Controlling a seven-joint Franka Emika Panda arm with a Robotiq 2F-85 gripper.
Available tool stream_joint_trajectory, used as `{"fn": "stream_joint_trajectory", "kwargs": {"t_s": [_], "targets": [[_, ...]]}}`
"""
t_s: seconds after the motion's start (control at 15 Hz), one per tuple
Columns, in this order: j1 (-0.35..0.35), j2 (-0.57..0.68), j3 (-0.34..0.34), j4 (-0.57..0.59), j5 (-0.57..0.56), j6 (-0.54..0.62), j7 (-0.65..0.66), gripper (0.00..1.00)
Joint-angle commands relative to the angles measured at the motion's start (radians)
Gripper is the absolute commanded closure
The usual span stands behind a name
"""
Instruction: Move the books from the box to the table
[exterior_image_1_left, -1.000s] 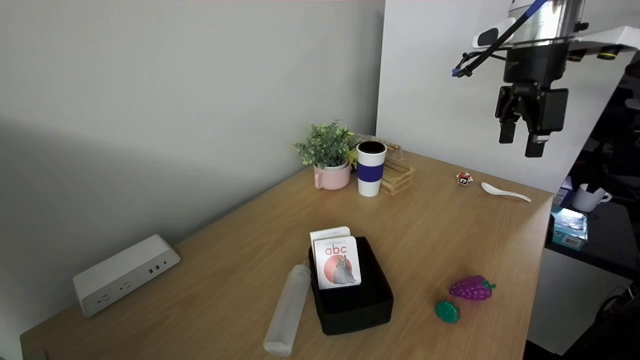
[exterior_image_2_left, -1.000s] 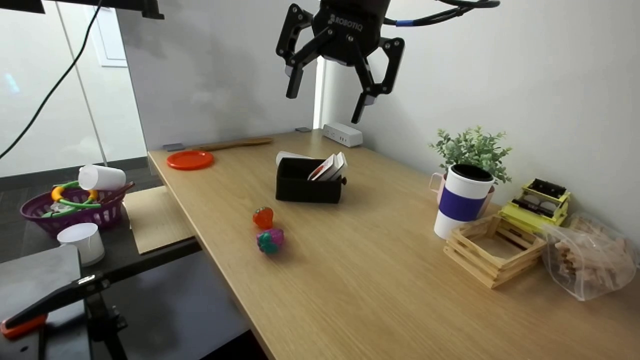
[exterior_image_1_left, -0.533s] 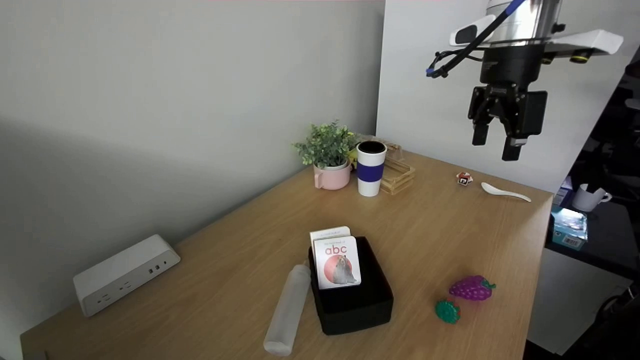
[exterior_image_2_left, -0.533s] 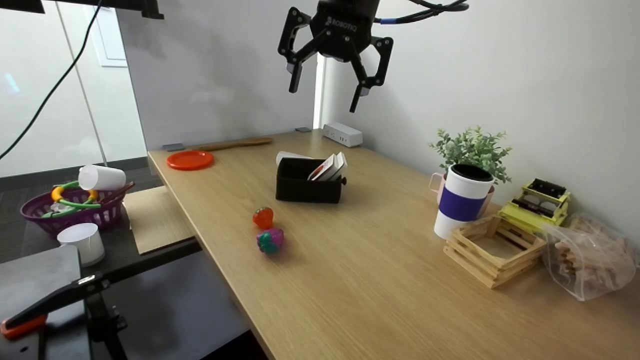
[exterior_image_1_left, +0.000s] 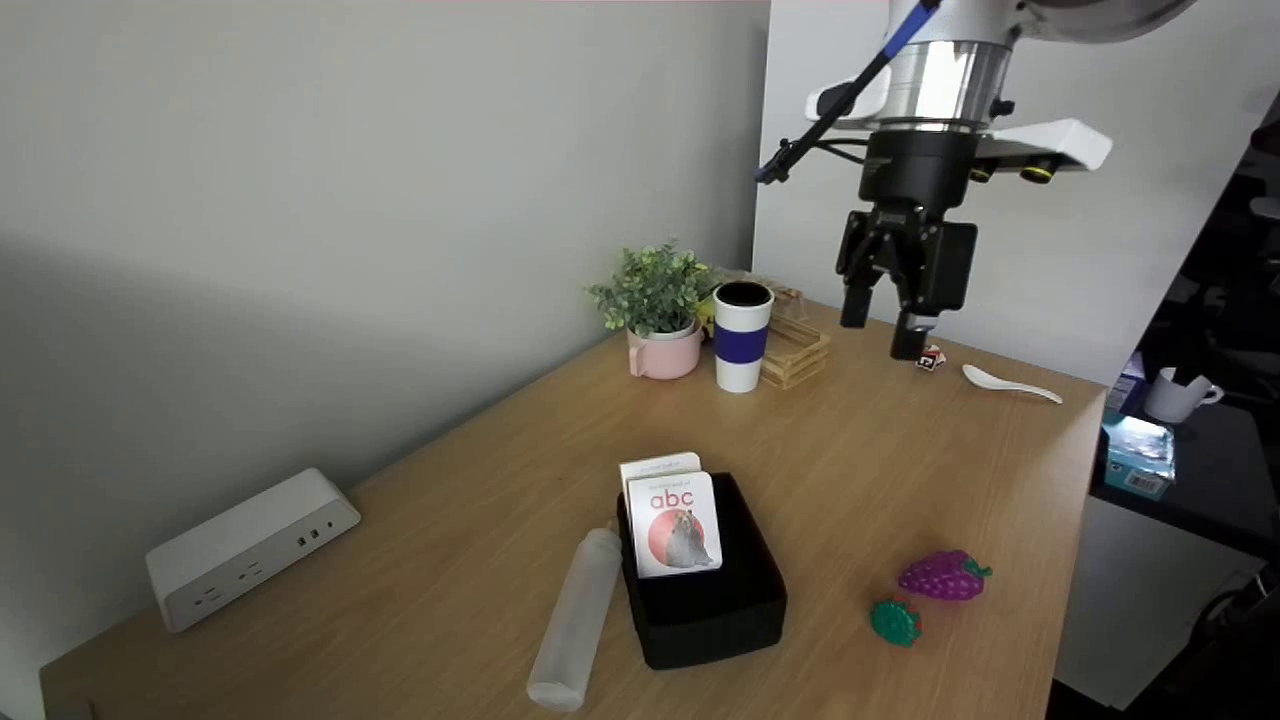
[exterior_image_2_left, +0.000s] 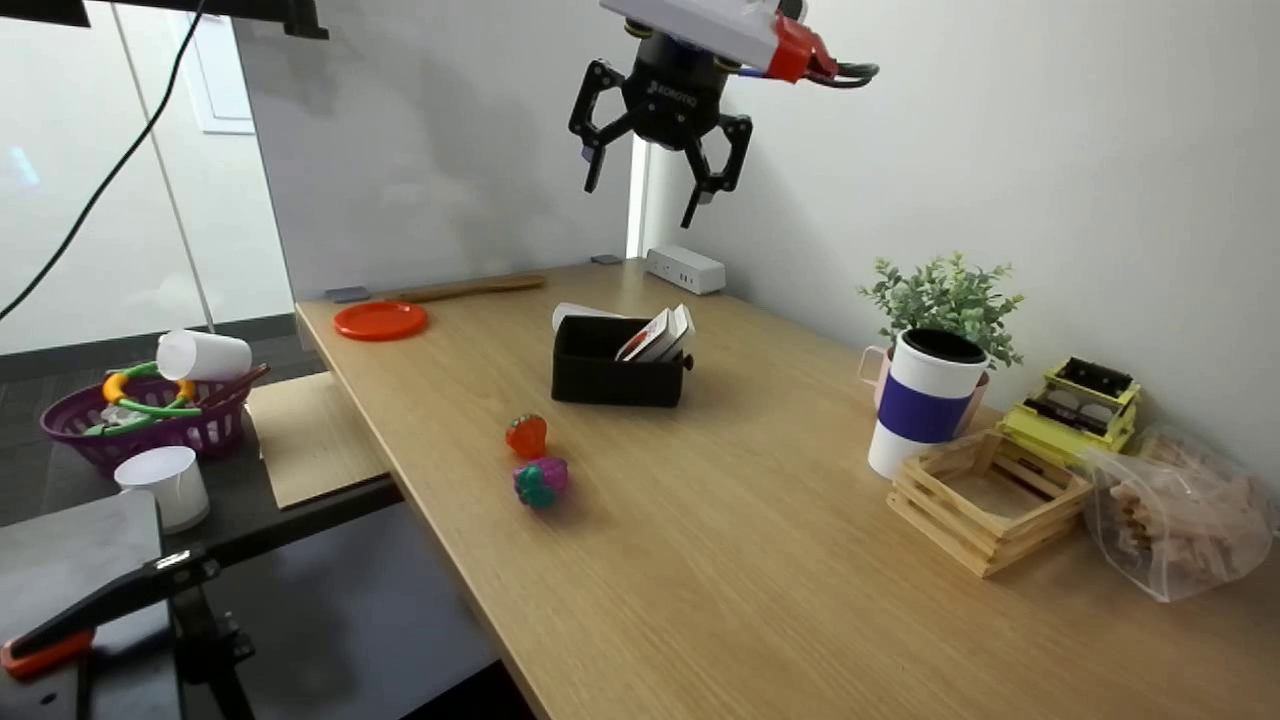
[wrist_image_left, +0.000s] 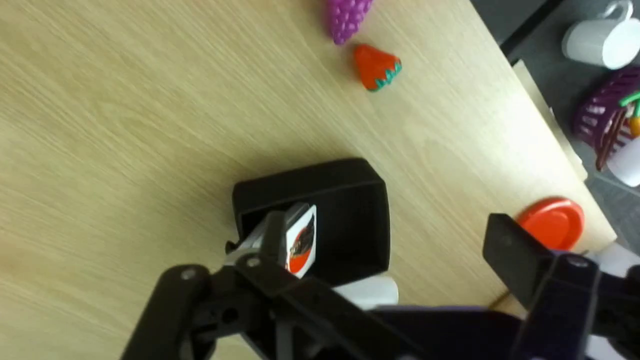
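Observation:
Two white books lean together inside the black box (exterior_image_1_left: 715, 640), at its end nearest the plant. The front book (exterior_image_1_left: 676, 525) has "abc" and a red circle on its cover; the rear book (exterior_image_1_left: 660, 465) is mostly covered by it. The box stands on the wood-grain table (exterior_image_1_left: 820, 470). My gripper (exterior_image_1_left: 881, 330) hangs open in the air, fingers pointing down, well above the table and apart from the box. In the wrist view a finger (wrist_image_left: 274, 232) hides part of the books, while the red-circled cover (wrist_image_left: 302, 242) shows beside it. Nothing sits between the fingers.
A translucent bottle (exterior_image_1_left: 577, 620) lies alongside the box. Toy grapes (exterior_image_1_left: 943, 577) and a strawberry (exterior_image_2_left: 527, 436) lie near the table's edge. Farther off stand a tumbler (exterior_image_1_left: 741, 340), potted plant (exterior_image_1_left: 663, 350) and wooden crate (exterior_image_2_left: 985, 505). A red plate (exterior_image_2_left: 381, 320) and white power strip (exterior_image_2_left: 686, 270) also show.
My gripper has moved across the table toward the box side and dropped somewhat, staying open. The books, the box and the other objects have not moved.

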Motion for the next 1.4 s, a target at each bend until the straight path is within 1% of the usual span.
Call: {"fn": "stream_joint_trajectory", "kwargs": {"t_s": [0.0, 0.13, 0.27, 0.67, 0.87, 1.33], "targets": [[-0.009, 0.114, 0.05, 0.096, 0.141, 0.093, 0.086, 0.0], [-0.005, 0.16, 0.073, 0.124, 0.161, 0.155, 0.132, 0.0], [-0.006, 0.203, 0.097, 0.154, 0.15, 0.187, 0.16, 0.0], [-0.021, 0.31, 0.155, 0.252, 0.131, 0.142, 0.154, 0.0], [-0.02, 0.369, 0.164, 0.306, 0.111, 0.118, 0.163, 0.0], [-0.027, 0.504, 0.161, 0.432, 0.047, 0.046, 0.183, 0.0]]}}
